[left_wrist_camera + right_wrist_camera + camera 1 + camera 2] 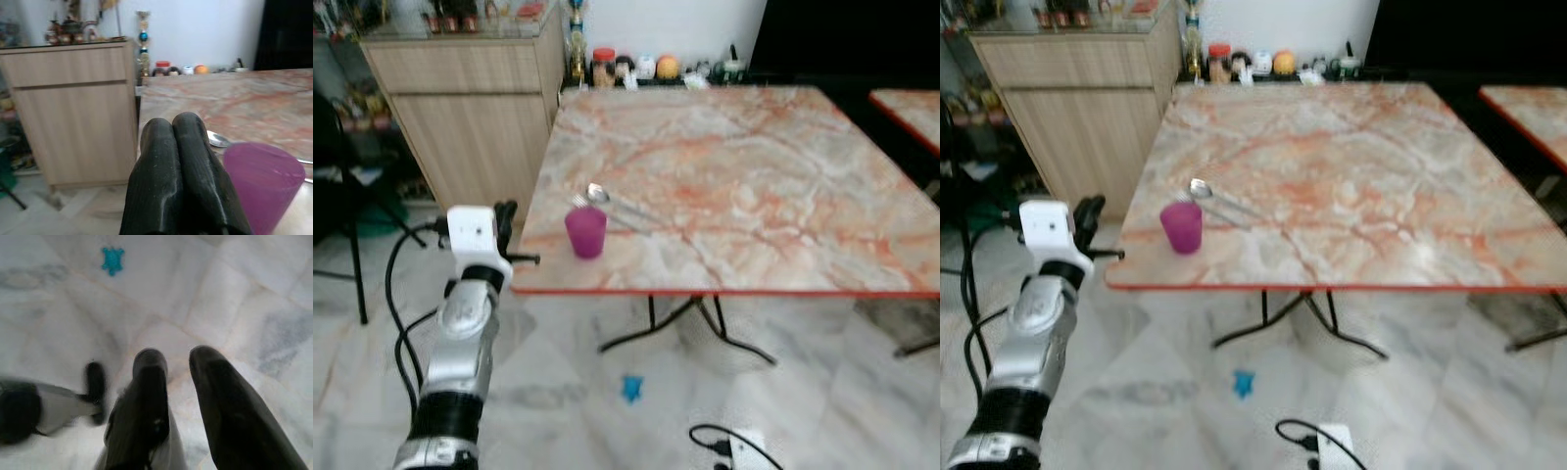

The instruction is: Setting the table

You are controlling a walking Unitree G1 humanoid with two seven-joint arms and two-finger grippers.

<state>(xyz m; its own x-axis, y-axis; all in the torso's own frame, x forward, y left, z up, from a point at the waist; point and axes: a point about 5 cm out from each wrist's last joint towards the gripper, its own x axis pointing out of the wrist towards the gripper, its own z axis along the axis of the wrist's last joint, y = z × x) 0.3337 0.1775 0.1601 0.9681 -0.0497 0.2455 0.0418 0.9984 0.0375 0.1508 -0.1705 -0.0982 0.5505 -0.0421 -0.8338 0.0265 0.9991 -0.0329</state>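
Note:
A purple cup stands upright near the front left corner of the marble table. Just behind it lie a spoon and a second metal utensil. My left gripper is raised beside the table's left edge, a little left of the cup. In the left wrist view its fingers are pressed together with nothing between them, and the cup stands close beside them, not touching. My right gripper hangs open over the floor.
A wooden cabinet stands left of the table. Jars and bottles line the wall behind it. A second table is at the right, a black chair at the left. A blue toy lies on the floor.

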